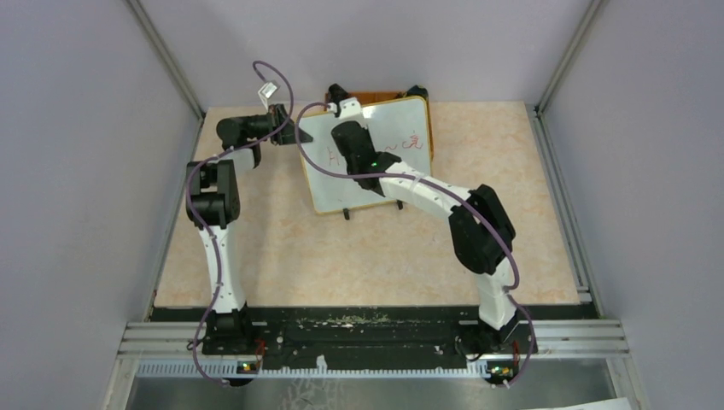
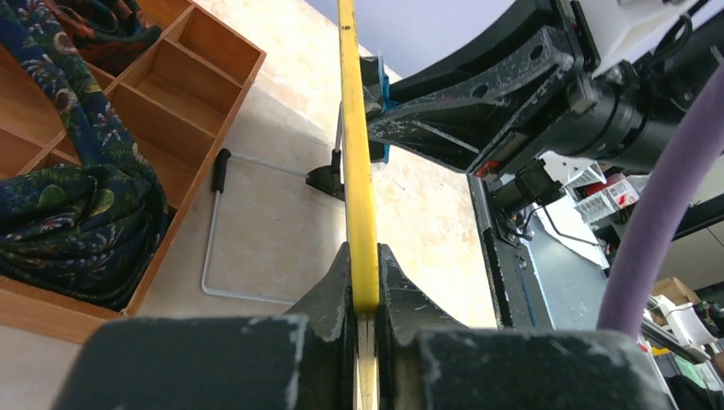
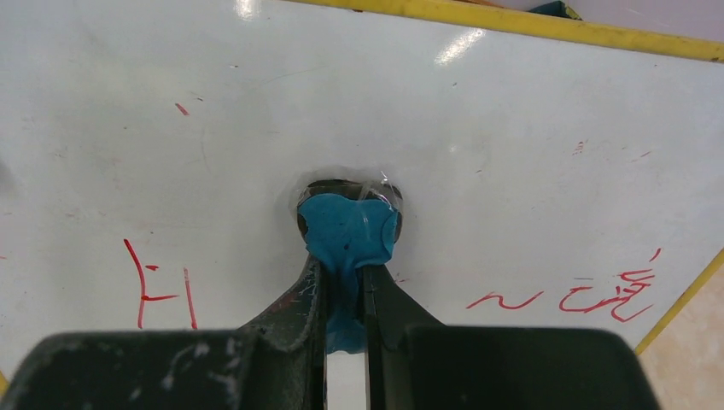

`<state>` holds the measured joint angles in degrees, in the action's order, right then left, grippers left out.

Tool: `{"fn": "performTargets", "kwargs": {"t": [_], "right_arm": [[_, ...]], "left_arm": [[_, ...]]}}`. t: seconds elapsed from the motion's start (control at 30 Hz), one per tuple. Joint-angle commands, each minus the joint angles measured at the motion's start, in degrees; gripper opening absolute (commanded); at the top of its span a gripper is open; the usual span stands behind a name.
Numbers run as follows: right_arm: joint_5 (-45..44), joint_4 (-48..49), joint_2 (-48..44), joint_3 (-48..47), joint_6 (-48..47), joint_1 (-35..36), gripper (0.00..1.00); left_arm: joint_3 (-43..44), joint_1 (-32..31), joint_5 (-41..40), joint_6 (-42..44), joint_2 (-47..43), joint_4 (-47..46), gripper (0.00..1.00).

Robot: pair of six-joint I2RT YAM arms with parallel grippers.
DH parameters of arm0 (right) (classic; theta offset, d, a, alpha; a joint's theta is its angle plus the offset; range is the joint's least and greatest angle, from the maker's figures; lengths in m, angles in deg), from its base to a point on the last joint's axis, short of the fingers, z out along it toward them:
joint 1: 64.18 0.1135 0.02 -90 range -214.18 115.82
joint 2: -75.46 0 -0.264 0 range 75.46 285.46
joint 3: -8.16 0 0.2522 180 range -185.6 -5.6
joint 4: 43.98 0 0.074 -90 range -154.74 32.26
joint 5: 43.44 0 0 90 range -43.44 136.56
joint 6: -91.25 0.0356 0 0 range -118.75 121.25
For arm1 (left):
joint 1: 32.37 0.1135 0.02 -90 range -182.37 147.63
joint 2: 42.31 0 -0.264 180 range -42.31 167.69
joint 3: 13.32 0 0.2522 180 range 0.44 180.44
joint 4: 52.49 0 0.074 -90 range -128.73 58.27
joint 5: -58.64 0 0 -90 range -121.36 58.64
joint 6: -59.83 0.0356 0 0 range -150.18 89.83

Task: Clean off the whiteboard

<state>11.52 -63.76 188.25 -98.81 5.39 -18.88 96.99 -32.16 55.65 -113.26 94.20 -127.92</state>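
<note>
Whiteboard point(image 1: 341, 196) stands tilted on its black feet at the far centre of the surface point(image 1: 341, 256). A wooden tray point(image 1: 429, 128) sits just behind it. The left pincer point(image 2: 363, 254) is clenched on the board's yellow-tan frame at its left edge, with the frame running straight up between the fingers. The right pincer point(image 3: 346, 265) is clamped on a blue wad point(image 3: 350, 224) and presses it flat against the white face near the middle. Red marks point(image 3: 158, 286) show on the face to the left of the wad, and more to its right near the frame. In the left wrist view the divided tray holds a dark blue patterned cloth point(image 2: 77, 213) bundled across several compartments. A bent wire stand point(image 2: 209, 248) lies on the surface between the tray and the board.
</note>
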Motion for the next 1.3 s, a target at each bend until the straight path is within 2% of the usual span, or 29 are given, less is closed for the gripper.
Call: {"fn": "performTargets", "kwargs": {"t": [0.0,0.17,0.33,0.47,1.03,1.13,1.27], "right_arm": [[1.61,-0.77,7.11,-7.3,-0.72,5.28,0.0],[0.63,-3.22,13.71,-15.14,-2.21,10.09,0.0],[0.13,-4.26,15.6,-17.05,-1.82,11.04,0.0],[-0.97,-3.8,13.33,-13.52,-0.98,9.18,0.0],[-0.08,2.58,-6.62,8.34,0.39,-7.45,0.0],[1.4,4.01,-8.66,11.07,0.74,-8.12,0.0],[4.29,3.39,-7.28,9.81,2.38,-7.21,0.0]], "left_arm": [[0.14,-0.87,16.1,-1.68,-0.63,-13.38,0.0],[0.05,-0.88,16.09,-1.66,-0.76,-13.39,0.0],[-0.38,-0.88,16.1,-1.5,-1.06,-13.38,0.0],[-0.46,-0.86,16.1,-1.47,-1.16,-13.38,0.0],[-0.42,-0.68,16.17,-1.32,-1.05,-13.39,0.0],[-0.04,-0.71,16.18,-1.47,-0.85,-13.38,0.0],[0.32,-0.73,16.17,-1.7,-0.54,-13.43,0.0]]}}
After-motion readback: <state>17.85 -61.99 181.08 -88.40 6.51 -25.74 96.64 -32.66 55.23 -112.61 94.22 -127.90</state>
